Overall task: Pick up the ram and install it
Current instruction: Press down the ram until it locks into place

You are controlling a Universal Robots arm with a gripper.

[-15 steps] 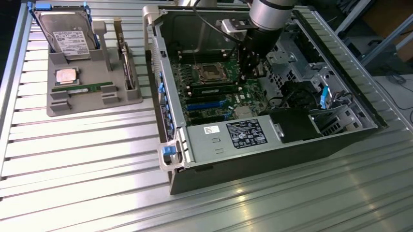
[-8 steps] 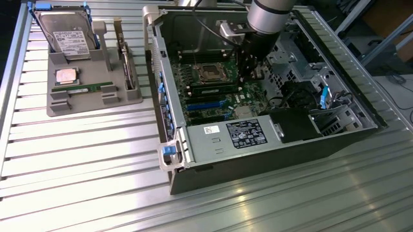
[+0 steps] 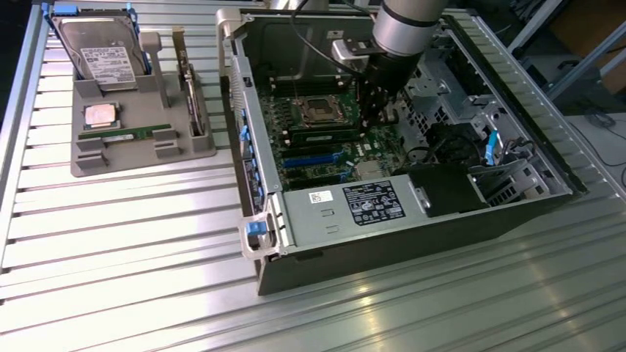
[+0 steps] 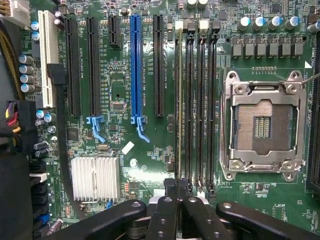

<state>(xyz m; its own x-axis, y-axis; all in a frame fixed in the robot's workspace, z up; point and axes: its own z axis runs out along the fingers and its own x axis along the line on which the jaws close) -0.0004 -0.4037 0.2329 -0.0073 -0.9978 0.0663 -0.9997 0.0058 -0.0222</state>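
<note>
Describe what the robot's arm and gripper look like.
The arm is a round silver-grey tube with a silver block at the wrist and a black cable running alongside. Below it hangs the gripper, slim and black. From the wrist, the fingers are black bars dotted with small round screw heads.

The silver and black robot arm (image 3: 403,29) comes down steeply from the upper edge of the exterior view, its wrist pointing straight down. At its lower end the black gripper (image 4: 178,202) has its jaws closed together, the fingers (image 4: 162,220) almost meeting.
</note>
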